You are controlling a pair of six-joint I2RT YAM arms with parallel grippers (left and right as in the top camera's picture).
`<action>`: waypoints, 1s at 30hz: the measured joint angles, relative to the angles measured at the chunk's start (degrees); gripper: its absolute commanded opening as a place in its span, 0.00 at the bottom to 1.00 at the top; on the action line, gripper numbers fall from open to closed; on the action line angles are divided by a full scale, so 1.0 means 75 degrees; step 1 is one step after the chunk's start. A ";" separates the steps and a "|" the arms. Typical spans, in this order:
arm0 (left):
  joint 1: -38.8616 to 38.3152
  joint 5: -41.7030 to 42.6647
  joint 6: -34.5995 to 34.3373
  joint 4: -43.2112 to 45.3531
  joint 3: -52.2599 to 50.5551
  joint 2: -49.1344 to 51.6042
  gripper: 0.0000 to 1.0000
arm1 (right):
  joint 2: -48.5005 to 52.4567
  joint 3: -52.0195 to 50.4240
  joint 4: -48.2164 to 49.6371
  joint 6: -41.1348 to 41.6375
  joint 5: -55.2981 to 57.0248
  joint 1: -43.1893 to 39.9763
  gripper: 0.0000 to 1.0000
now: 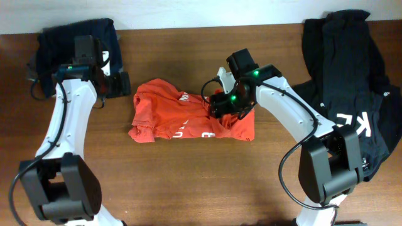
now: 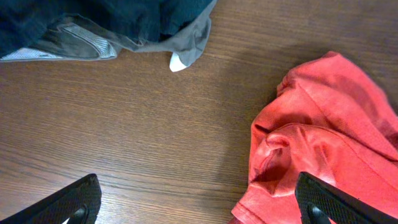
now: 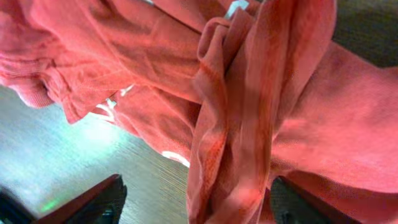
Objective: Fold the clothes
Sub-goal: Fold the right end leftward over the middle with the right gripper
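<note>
The clothes are a red-orange T-shirt [image 1: 169,116] lying crumpled at the middle of the wooden table, with some white lettering showing. My right gripper [image 1: 220,107] hangs over the shirt's right half. In the right wrist view its jaws stand apart, open [image 3: 196,199], with a raised fold of the shirt [image 3: 249,93] hanging loose between them. My left gripper [image 1: 116,85] is left of the shirt, close to its upper left corner. It is wide open [image 2: 199,199] over bare wood, one finger above the shirt's edge [image 2: 323,137].
A dark navy folded pile [image 1: 75,34] lies at the back left, right behind the left gripper; its hem [image 2: 124,18] shows in the left wrist view. A black garment with white letters [image 1: 352,75] sprawls along the right edge.
</note>
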 measured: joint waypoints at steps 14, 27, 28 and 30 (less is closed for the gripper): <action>0.0000 0.0000 0.0000 0.0003 0.0000 0.0017 0.99 | 0.0012 0.0000 -0.0093 0.0344 0.0609 -0.0017 0.52; 0.0000 0.0000 0.0000 -0.0006 0.0000 0.0017 0.99 | 0.0612 -0.0006 -0.0122 0.0906 0.0420 0.0254 0.20; 0.0000 0.0000 0.0000 -0.0003 0.0000 0.0017 0.99 | 0.0612 -0.0006 -0.0023 0.0901 0.0344 0.0344 0.20; 0.0000 0.0000 0.0000 -0.0003 0.0000 0.0017 0.99 | 0.0612 -0.0006 0.0236 0.0898 0.0230 0.0597 0.20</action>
